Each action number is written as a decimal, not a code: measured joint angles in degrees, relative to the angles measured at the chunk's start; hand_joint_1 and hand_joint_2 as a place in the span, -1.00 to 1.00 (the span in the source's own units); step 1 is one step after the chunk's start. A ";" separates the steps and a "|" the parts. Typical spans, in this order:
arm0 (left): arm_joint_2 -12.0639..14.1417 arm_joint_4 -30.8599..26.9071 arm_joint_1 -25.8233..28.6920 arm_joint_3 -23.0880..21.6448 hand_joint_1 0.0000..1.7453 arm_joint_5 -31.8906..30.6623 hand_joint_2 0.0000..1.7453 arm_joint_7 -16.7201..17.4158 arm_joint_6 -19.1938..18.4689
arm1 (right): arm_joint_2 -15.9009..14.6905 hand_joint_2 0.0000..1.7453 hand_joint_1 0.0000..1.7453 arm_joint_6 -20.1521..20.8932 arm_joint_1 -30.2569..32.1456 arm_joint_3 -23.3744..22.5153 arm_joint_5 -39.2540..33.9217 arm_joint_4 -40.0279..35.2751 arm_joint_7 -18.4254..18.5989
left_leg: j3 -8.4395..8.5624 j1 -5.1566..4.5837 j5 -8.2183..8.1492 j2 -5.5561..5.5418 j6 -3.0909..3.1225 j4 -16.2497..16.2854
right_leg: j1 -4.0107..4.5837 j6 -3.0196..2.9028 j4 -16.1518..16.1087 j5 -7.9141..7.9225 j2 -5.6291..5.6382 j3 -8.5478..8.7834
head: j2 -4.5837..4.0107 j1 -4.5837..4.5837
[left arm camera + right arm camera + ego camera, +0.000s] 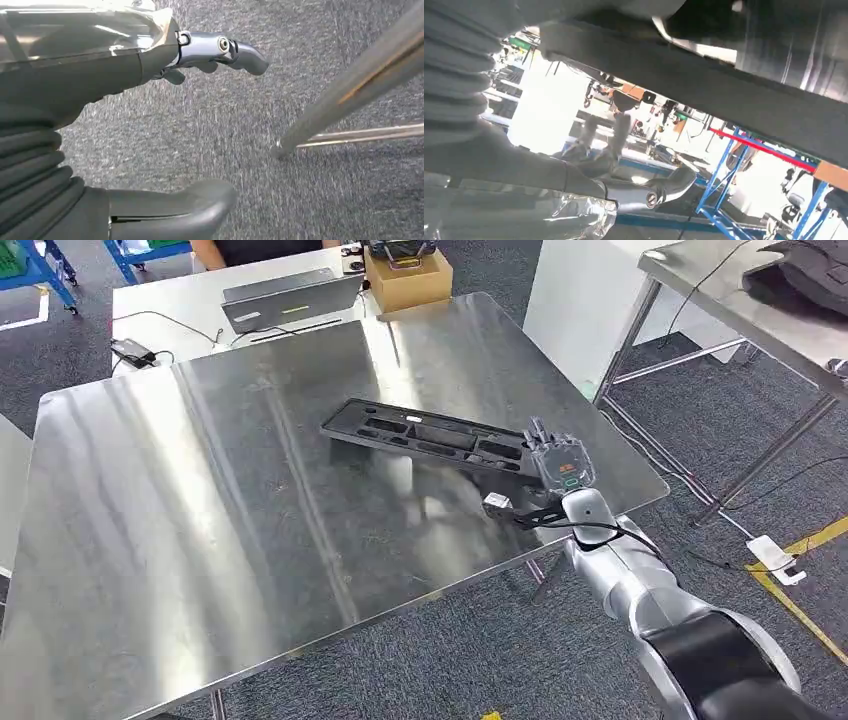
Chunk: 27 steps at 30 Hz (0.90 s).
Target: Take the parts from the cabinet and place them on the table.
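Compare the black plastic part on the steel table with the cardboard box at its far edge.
The black part is long, flat and slotted with open recesses; the cardboard box is a squat brown block. The part lies diagonally near the table's right side with the right hand at its end; the box stands at the far edge, away from that hand. The part rests on the steel table, the box on the white table just beyond it.

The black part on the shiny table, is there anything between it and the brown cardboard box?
No, just bare steel table lies between the black part and the cardboard box, as the head view shows.
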 joint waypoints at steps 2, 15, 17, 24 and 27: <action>0.09 -0.09 -0.15 0.00 -1.00 0.00 -1.00 0.17 -0.19 | 0.17 -1.00 -1.00 -0.02 0.08 -0.02 0.04 0.00 0.22 | -0.39 -0.34 -0.51 -0.05 -0.52 0.70 | 0.33 -1.13 -0.42 0.21 0.16 0.31 | 0.00 -0.09; 0.04 -0.26 -0.41 0.00 -1.00 -0.15 -1.00 -0.57 -2.51 | 1.60 -1.00 -1.00 -1.51 4.72 -6.23 -6.98 -7.53 -11.59 | -1.24 1.43 -0.18 0.32 -2.46 2.53 | -0.24 -2.72 -0.65 0.31 0.32 1.11 | 0.00 -0.22; -0.04 -0.26 -0.60 0.00 -1.00 -0.17 -1.00 -0.72 -2.62 | 2.19 -1.00 -1.00 -1.35 5.45 -8.50 -7.91 -10.77 -12.58 | -0.75 0.91 -1.06 0.17 -2.15 1.02 | 0.28 -2.10 -0.60 0.24 0.38 0.69 | 0.00 -0.09; -0.37 -0.26 -0.34 0.52 -1.00 -0.28 -1.00 -1.16 -2.03 | 4.04 -1.00 -1.00 -3.08 15.03 -14.10 -25.76 -30.12 -25.90 | -0.48 -0.01 -0.62 -0.45 -1.51 0.87 | 0.35 -1.57 -1.09 0.32 -0.04 1.04 | 0.00 -0.13; -0.46 -0.26 0.06 0.57 -1.00 -0.70 -1.00 -1.36 -1.53 | 4.77 -1.00 -1.00 -5.22 21.75 -14.84 -29.27 -44.83 -28.92 | -0.47 -0.11 -0.73 -0.48 -1.18 0.87 | 0.30 -1.55 -1.31 0.33 -0.08 1.14 | 0.00 -0.11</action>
